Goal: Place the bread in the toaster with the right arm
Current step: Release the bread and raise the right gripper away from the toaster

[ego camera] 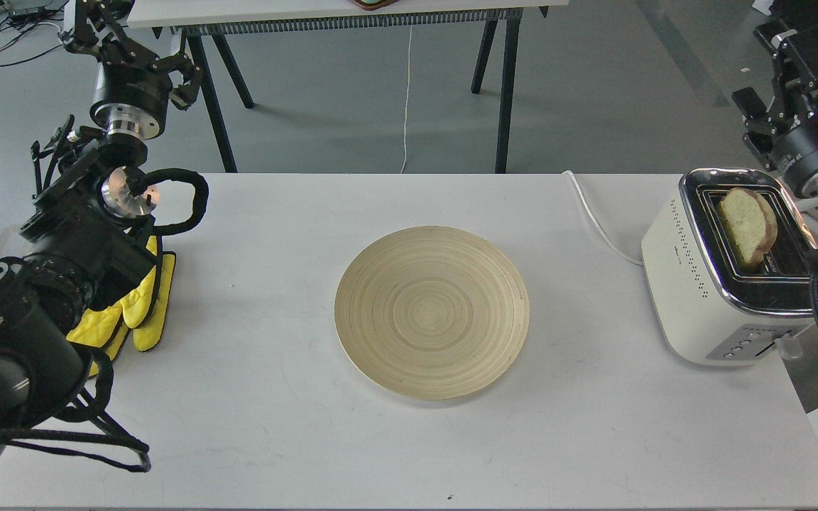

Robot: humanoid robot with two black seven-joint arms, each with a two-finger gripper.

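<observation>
Bread [746, 226] stands in the toaster [725, 284], in one of the two slots under the chrome top. It is not down flat: the slice leans, its rounded upper half well clear of the slot. Toaster sits at the right end of the table [409, 440], close to the edge, white cord [597, 220] trailing off behind it.

Risks, as judged from this view:
- Slice looks only part seated. If it has caught on the slot guides, it may stay proud or wedge at an angle.
- Any push to seat it, if off-centre, could tear or fold soft bread, or tip it out over the chrome rim.
- Right arm's wrist and cables hang just beside the toaster's far side. A snagged cable or a brushing wrist could shove the toaster, which has little table to spare on that side.
- A pull on the cord would do the same.

Right fingers [789, 53]: raised well above and behind the toaster, clear of the bread, touching nothing visible. Dark and partly end-on; they are spread wide open. Nothing is seen in them.

Left fingers [86, 25]: up at the far left, away from the work, holding nothing that can be seen; they are spread wide open too.

Also on the table: empty wooden plate [432, 311] at centre, yellow oven mitt [143, 305] under the left arm.
</observation>
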